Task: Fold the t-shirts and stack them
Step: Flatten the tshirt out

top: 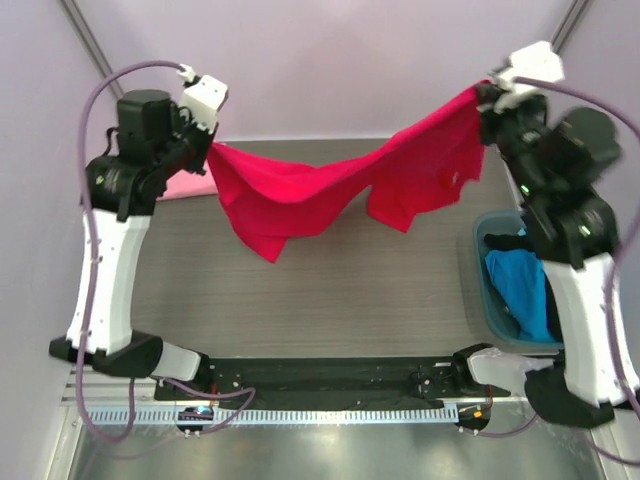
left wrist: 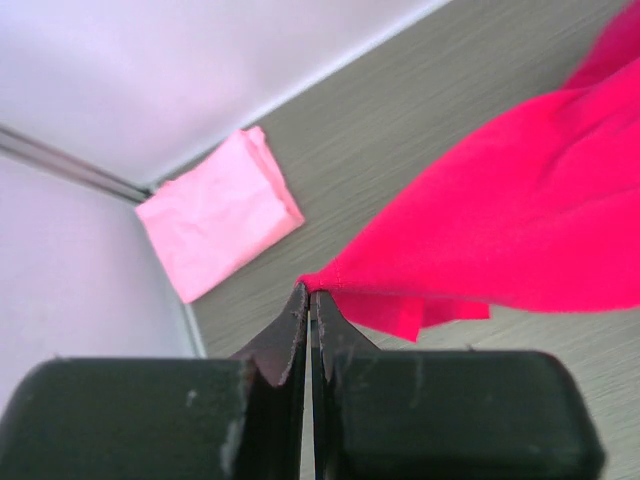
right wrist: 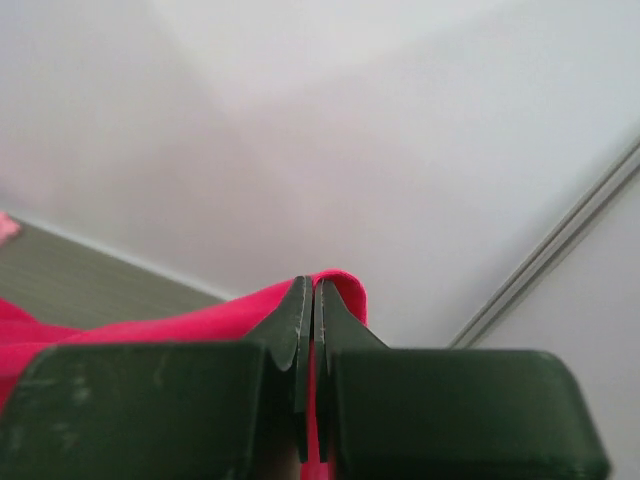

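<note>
From above, the red shirt hangs like a washing line, left to right over the table — the left gripper pinches one end, the right gripper the other, higher up. The left camera shows its gripper squeezing a red corner tight; the folded pink shirt lies nearby — on that arm's side. The right camera shows its gripper clamped on a red edge.
</note>
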